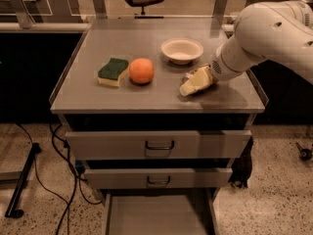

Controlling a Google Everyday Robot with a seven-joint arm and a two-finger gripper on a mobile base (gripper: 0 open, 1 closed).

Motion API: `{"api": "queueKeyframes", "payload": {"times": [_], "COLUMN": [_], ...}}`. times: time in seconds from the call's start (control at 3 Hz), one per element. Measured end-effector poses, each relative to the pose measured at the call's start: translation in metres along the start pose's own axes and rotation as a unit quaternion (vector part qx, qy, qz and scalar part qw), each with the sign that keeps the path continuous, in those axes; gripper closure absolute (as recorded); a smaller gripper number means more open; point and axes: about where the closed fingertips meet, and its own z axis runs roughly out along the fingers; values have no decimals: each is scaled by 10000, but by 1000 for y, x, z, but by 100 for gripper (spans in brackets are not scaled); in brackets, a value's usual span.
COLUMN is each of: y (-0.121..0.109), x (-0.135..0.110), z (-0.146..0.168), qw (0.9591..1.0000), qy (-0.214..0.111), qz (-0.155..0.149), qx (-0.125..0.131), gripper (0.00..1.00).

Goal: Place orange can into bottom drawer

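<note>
The orange can shows only partly in the camera view; it is half hidden behind my gripper's fingers. My gripper (194,82), cream-coloured at the end of the white arm (264,33), rests low on the right part of the cabinet top (146,97), just in front of the white bowl. The bottom drawer (156,214) is pulled open at the foot of the cabinet and shows a bare grey floor. A round matte orange fruit (141,71) lies left of the gripper.
A green and yellow sponge (113,71) lies left of the orange fruit. A small white bowl (182,50) stands at the back right. The two upper drawers (159,144) are shut. Cables (63,180) trail on the floor at the left.
</note>
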Motion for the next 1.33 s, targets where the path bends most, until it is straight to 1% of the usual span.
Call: {"api": "queueKeyframes", "payload": {"times": [0.33,1.0,1.33], "y": [2,4,4], "x": [-4,-10,-10], "z": [9,19,19], "qw": [9999,9995,9995], "qy": [-50,-120,-121], "qz": [-19,-78,-80], "qx": [-124,-278,-281], "gripper": [0,0,17]}}
